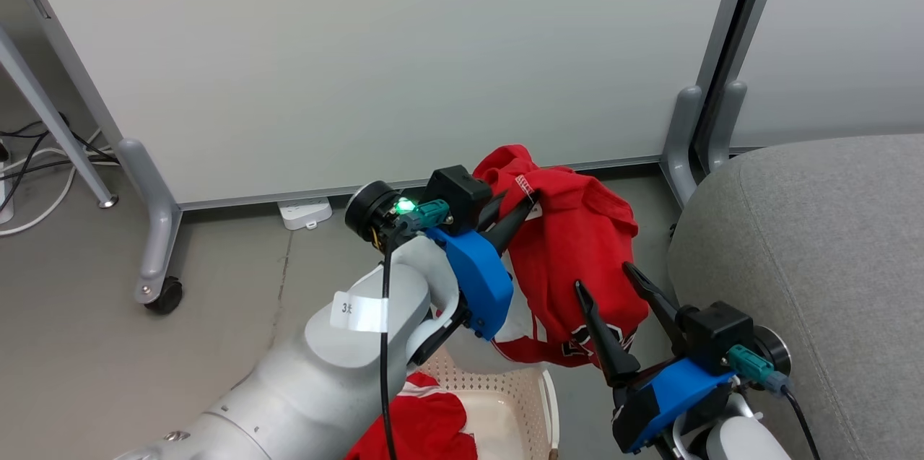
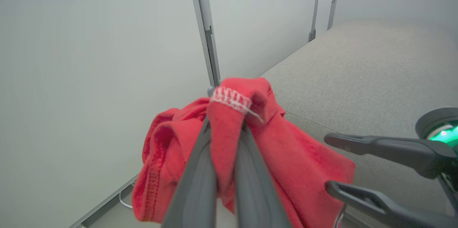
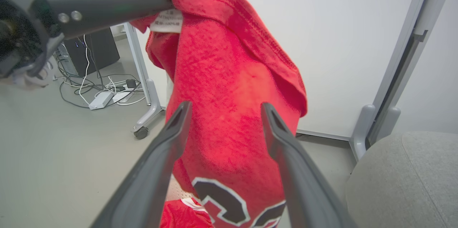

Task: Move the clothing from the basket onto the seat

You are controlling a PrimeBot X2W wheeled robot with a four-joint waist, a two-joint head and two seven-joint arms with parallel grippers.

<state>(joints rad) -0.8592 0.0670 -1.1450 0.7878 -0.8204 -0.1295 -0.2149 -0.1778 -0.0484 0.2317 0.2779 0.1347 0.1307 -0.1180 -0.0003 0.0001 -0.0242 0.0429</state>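
A bright red garment (image 1: 577, 250) of soft, fleecy cloth is held up in the air by a bunched fold near its top edge. A white care label (image 3: 166, 20) is seen beside the grip, and white overlock stitching runs along the pinched hem. A dark printed mark (image 3: 222, 203) outlined in white is shown low on the hanging cloth. The left gripper (image 1: 530, 201) is closed tight on this fold, its two fingers pressed together with red cloth squeezed between them. The garment is hung over the far end of the basket (image 1: 505, 377), just beside the seat (image 1: 808, 243) but apart from it. A second red garment (image 1: 419, 424) with white trim is left lying in the cream perforated basket.

The right gripper (image 1: 603, 276) is spread wide and holds nothing. Its fingers are raised in front of the lower part of the hanging cloth; whether they touch it cannot be told. A pale partition panel (image 1: 397, 48) on a castered foot (image 1: 162, 295) is stood behind, with a white power strip (image 1: 304, 213) at its base and loose cables (image 1: 29, 157) on the floor at the left.
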